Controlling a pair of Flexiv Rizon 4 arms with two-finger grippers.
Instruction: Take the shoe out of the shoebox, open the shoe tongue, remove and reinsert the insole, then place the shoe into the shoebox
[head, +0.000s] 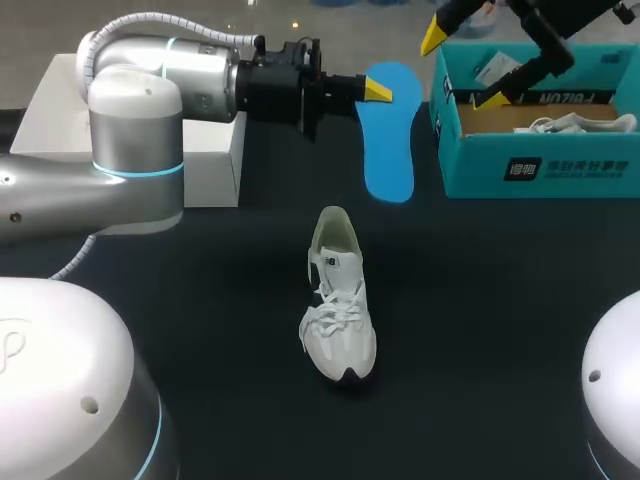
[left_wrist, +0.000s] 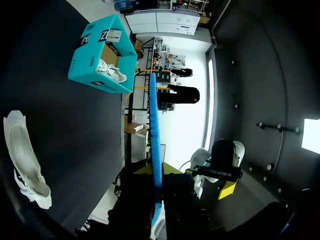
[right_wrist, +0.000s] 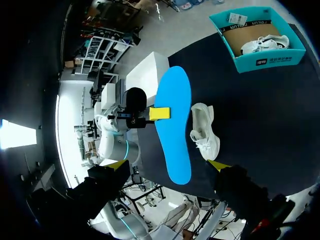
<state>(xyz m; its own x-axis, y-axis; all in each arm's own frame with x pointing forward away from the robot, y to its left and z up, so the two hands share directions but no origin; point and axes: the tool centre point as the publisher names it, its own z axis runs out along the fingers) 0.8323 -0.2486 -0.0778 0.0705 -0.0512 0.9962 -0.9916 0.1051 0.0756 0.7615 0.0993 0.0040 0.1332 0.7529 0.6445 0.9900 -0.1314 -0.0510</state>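
Left arm lies level across the back of the table, its gripper (head: 380, 92) pinching the blue insole (head: 390, 150) near one end. Right gripper (head: 462, 66) hangs high over the table, fingers spread wide and holding nothing. The white shoe (head: 338, 310) sits mid-table, well apart from the box.

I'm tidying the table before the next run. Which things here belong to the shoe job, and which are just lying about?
Job: shoe, blue insole, teal shoebox, left gripper holding the insole.
Lying about: white box, second shoe inside the shoebox.
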